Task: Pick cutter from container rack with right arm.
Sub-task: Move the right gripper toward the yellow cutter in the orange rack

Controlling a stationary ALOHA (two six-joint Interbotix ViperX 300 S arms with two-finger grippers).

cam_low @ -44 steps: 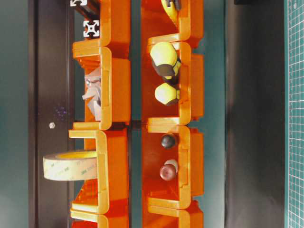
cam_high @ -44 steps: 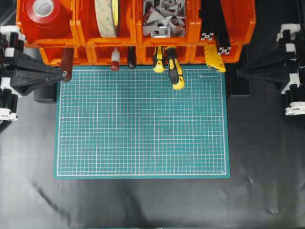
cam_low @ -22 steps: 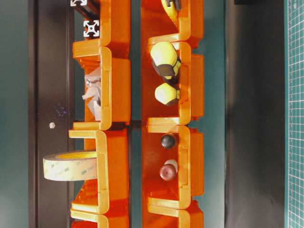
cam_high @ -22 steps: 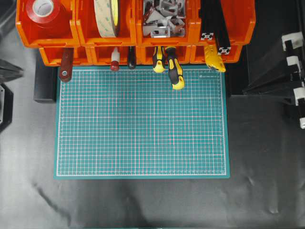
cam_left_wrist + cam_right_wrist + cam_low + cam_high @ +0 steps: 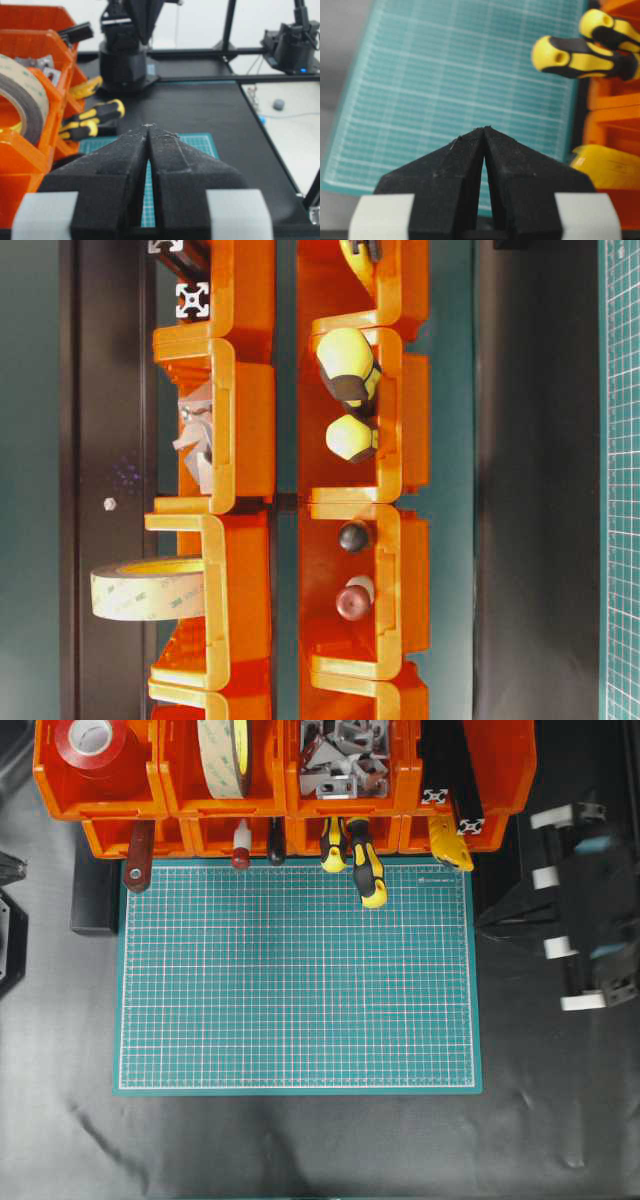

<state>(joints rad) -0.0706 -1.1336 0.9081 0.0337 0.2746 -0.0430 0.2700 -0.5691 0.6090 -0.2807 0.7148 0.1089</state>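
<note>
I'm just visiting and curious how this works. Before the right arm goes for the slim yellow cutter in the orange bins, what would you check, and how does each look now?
1. Slim yellow cutter sticks out of the orange plastic container rack, lower right bin: ok.
2. Nothing lies over the cutter: ok.
3. Right gripper empty: ok.
4. Right gripper open enough to take the cutter: not ok, shut.
5. Left gripper shut, away from that bin: ok.
6. Yellow-and-black screwdrivers apart from the cutter: ok.
</note>
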